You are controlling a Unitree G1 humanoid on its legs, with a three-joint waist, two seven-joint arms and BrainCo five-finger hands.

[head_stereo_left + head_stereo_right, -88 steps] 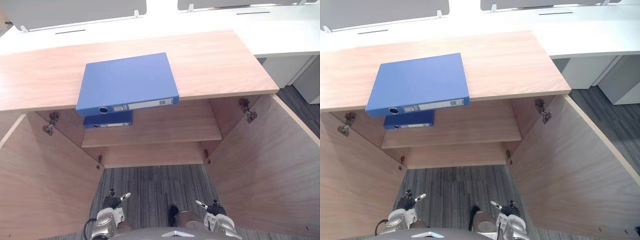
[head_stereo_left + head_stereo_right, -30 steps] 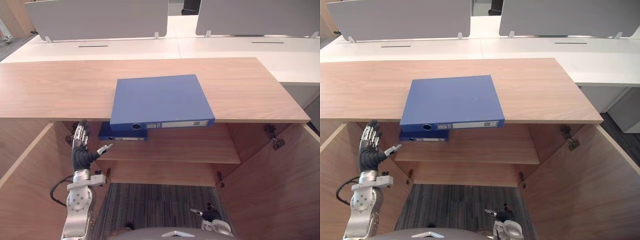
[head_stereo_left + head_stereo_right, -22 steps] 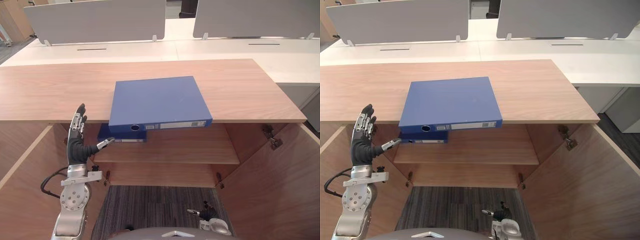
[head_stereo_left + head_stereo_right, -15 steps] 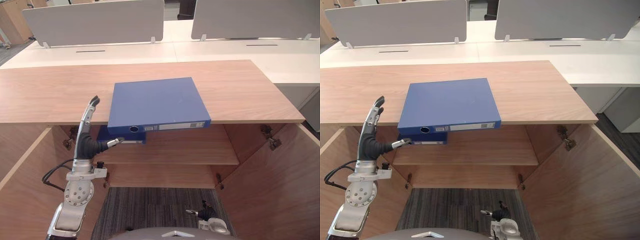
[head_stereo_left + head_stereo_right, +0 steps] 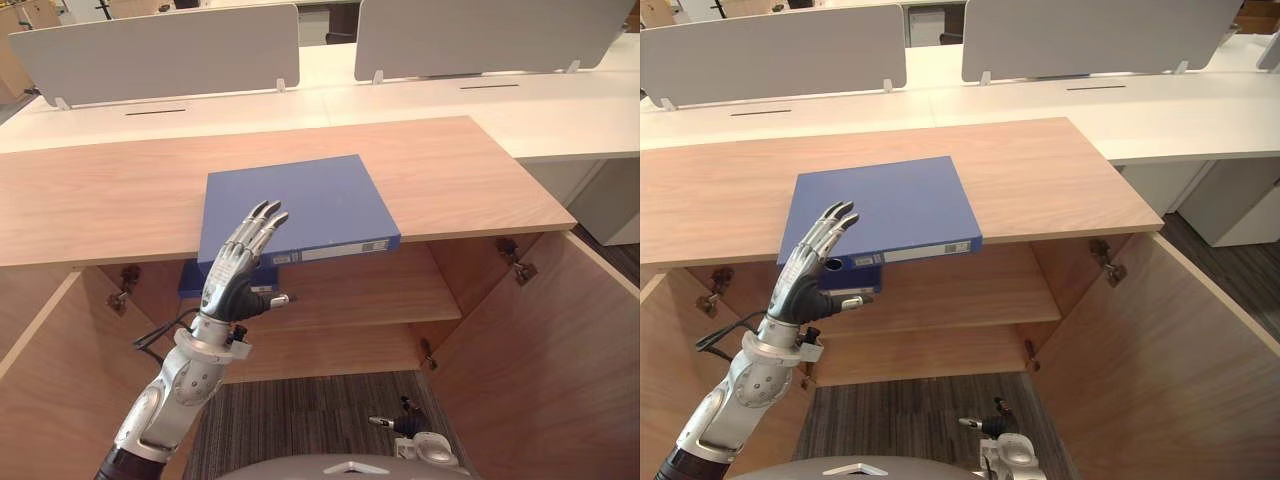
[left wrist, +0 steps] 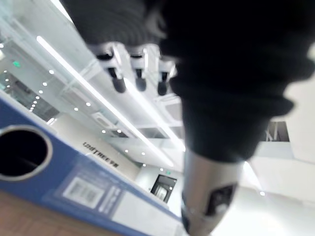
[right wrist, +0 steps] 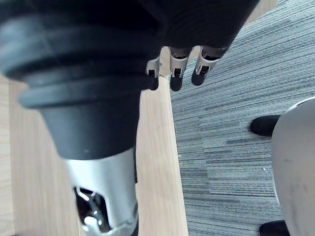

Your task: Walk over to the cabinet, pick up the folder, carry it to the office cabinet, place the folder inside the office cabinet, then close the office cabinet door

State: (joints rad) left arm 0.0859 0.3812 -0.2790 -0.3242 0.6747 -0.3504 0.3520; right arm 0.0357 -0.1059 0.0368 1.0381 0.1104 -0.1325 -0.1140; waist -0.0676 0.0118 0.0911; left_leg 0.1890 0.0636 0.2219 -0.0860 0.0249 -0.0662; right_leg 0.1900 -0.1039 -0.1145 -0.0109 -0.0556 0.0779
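1. Folder: The blue folder (image 5: 300, 205) lies flat on the wooden tabletop (image 5: 460, 180) of the cabinet. Its spine faces me and overhangs the front edge. The ring hole (image 6: 22, 152) and a label show on the spine in the left wrist view.

2. Left robot hand: My left robot hand (image 5: 235, 278) is raised in front of the spine, near its left end. The fingers (image 5: 262, 222) are straight and fanned wide, pointing up and away from me, and the thumb sticks out to the side. It holds nothing. From the head views the fingertips overlap the spine and the top cover, but I cannot tell whether they touch.

3. Right robot hand: My right robot hand (image 5: 412, 432) hangs low, over the grey carpet (image 5: 310, 420) and beside the right door (image 5: 540, 340). Its fingers (image 7: 172, 81) are relaxed and hold nothing.

4. Cabinet: Both doors stand open, the left door (image 5: 60, 400) and the right one swung out toward me. One shelf (image 5: 380, 290) runs across the inside. A second blue folder (image 5: 190, 282) lies flat on the left end of that shelf, directly below the first and partly behind my left robot hand.

5. Background: White desks (image 5: 560, 100) with grey dividers (image 5: 160, 50) stand behind the cabinet.
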